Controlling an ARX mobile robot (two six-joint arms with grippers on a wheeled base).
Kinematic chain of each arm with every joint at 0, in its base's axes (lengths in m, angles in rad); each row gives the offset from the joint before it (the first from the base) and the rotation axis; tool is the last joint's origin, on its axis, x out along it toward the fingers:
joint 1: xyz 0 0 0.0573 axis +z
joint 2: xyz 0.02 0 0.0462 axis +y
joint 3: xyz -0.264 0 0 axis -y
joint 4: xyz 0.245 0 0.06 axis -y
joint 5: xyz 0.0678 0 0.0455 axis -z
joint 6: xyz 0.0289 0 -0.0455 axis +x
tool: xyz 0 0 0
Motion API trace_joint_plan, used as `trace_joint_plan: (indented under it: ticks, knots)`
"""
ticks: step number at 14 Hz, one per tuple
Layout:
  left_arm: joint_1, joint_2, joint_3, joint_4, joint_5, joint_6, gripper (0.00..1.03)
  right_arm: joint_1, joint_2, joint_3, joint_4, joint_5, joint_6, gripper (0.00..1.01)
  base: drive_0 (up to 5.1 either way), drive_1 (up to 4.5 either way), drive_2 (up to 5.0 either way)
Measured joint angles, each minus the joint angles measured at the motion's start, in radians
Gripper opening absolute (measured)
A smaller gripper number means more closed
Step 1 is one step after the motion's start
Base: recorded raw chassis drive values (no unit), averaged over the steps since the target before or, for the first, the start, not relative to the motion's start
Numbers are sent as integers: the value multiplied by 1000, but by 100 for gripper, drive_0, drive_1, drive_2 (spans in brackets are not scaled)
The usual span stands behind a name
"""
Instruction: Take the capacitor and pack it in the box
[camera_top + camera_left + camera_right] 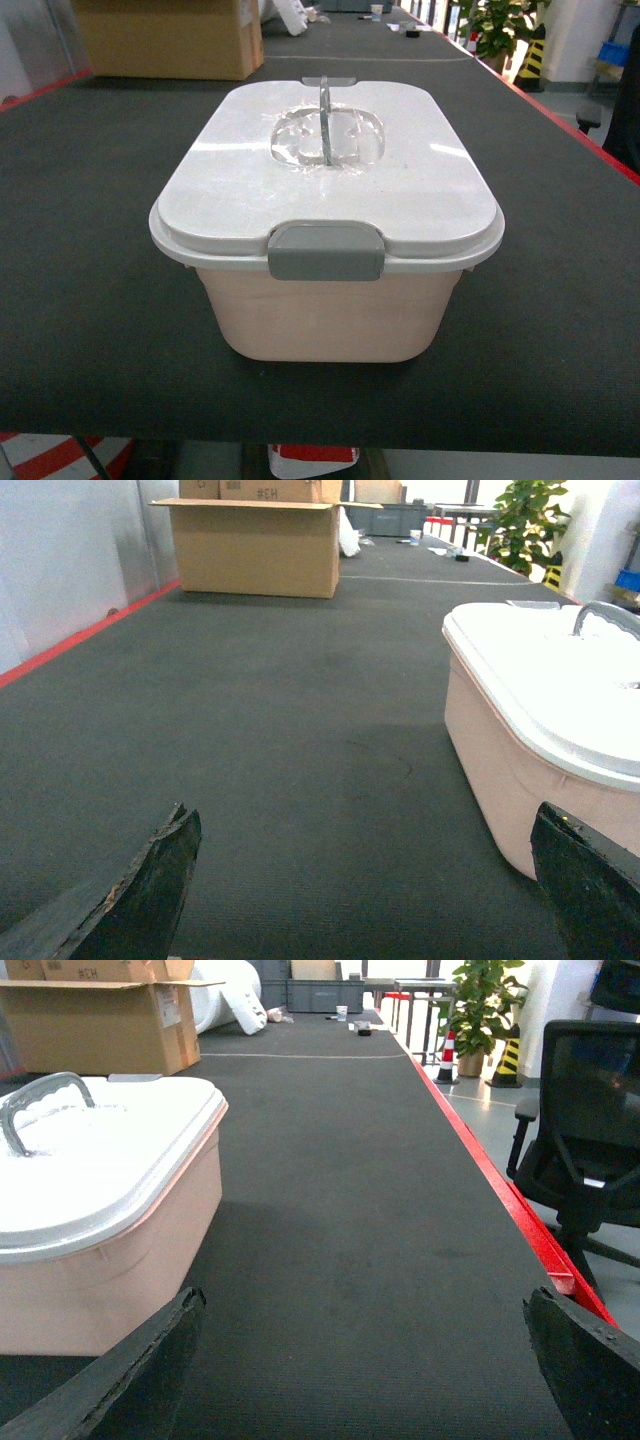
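Left gripper (365, 890) and right gripper (365, 1360) both gape wide, holding nothing, low over the dark table (90, 300). Box (330, 310) sits mid-table near the front edge, white lid (330, 175) on, front latch (325, 251) closed. No capacitor visible. Risk: nothing can be packed while the lid's latched; prying could slide the box off the edge.

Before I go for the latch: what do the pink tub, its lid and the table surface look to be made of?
The box body looks like moulded plastic, pale pink and matte, with rounded corners. Its lid seems glossier white plastic, showing bright reflections. The front latch and handle look like grey plastic. The table seems covered in dark ribbed matting, rubber or fabric; the fine weave shows, but I cannot tell which.
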Motion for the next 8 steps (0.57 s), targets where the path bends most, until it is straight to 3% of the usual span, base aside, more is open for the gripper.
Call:
trace_joint_plan:
  ticks: [8]
  knots:
    - [0, 0, 0, 0, 0, 0, 98, 0, 0, 0, 0, 0, 0, 98, 0, 0, 0]
